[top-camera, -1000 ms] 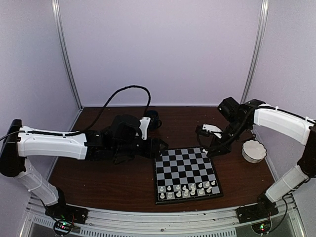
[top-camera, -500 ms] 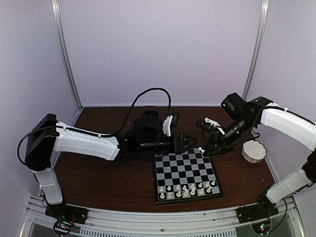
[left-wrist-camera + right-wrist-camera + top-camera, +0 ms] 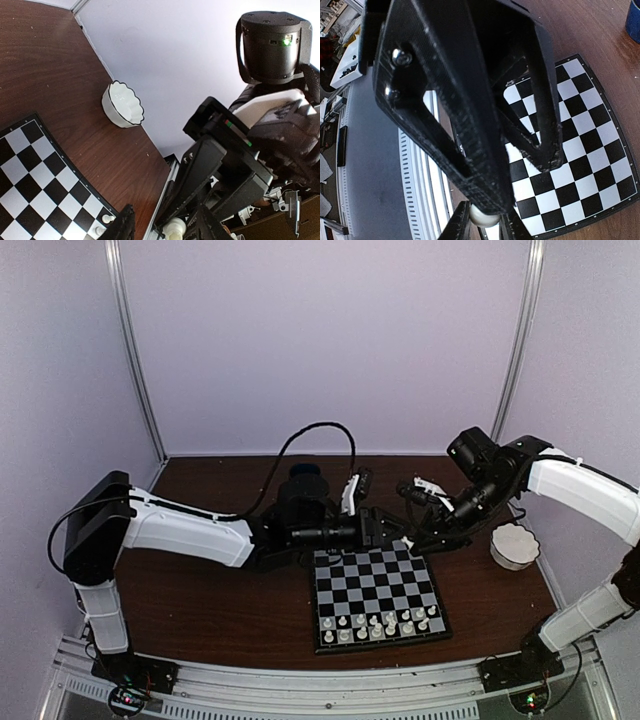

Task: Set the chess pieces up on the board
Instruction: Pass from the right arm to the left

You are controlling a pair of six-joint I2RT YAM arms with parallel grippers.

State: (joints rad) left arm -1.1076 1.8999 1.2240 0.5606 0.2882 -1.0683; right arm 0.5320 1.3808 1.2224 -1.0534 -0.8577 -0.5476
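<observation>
Looking down from the top cam first: the board [image 3: 375, 575] sits on the bench [image 3: 200, 610], right of centre, with the pieces [image 3: 375, 625] bunched on its two near rows. The left arm [image 3: 190, 530] reaches across from the left and the right arm [image 3: 580, 485] bends in from the right. The left jaws and right jaws meet tip to tip just by the board's far edge. It's too small from up here to tell how wide either set is. A white bowl [image 3: 513, 547] is on the bench right of the board, and a dark mug [image 3: 305, 480] is behind the left arm.

Left wrist cam: the left jaws stand apart at the bottom of the frame, with one piece [image 3: 175, 229] between them and a gap on either side. So they're open around it, not gripping. The right jaws come down onto that same piece from the upper right. The board's corner is at lower left with two pieces on it, and the bowl is on the bench beyond.

Right wrist cam: the right jaws are closed on the piece, fingertips touching both its sides at the bottom edge. The left jaws' black frame fills most of the view, with the board behind it and the mug at top right.
</observation>
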